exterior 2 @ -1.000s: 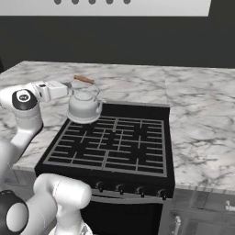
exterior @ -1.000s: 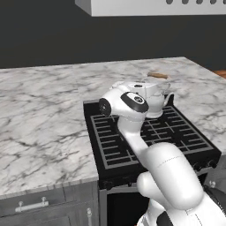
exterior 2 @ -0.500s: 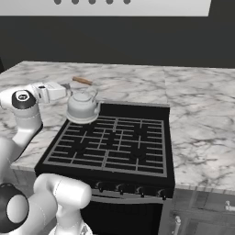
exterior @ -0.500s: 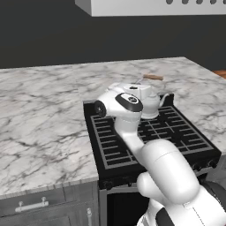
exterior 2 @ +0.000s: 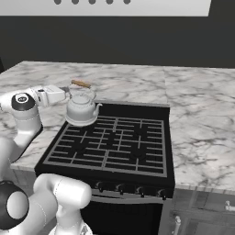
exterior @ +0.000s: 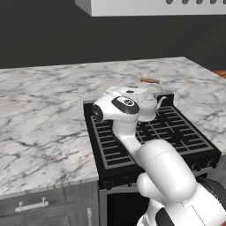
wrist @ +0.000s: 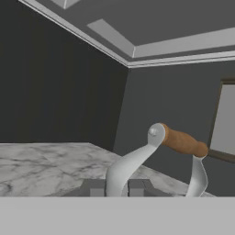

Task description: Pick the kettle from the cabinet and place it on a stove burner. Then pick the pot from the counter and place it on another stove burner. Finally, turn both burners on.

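Right base view, left to right: gripper (exterior 2: 69, 94) sits at the far left edge of the stove, hand level and reaching sideways toward the kettle (exterior 2: 81, 109). The hand view has the fingertips (wrist: 93, 187) pressed close together on either side of the kettle's metal handle strap, pinching it just below the brown wooden grip. Kettle is directly right of the gripper, upright, its base held in the air above the rear left of the stove. Spout points right, away from the gripper.

Right of the kettle: remaining burner grates, bare. Four knobs (exterior 2: 129, 189) along the stove front, below and right of the gripper. Past the stove, further right, the marble counter (exterior 2: 202, 119) runs on.

Left base view: gripper (exterior: 142, 93) is mostly hidden behind the wrist. Kettle (exterior: 149, 107) just beyond it, held above the back grate, spout to the right. Counter (exterior: 39, 114) spreads well left of the gripper. Range hood (exterior: 150, 6) overhead, above and behind the gripper.
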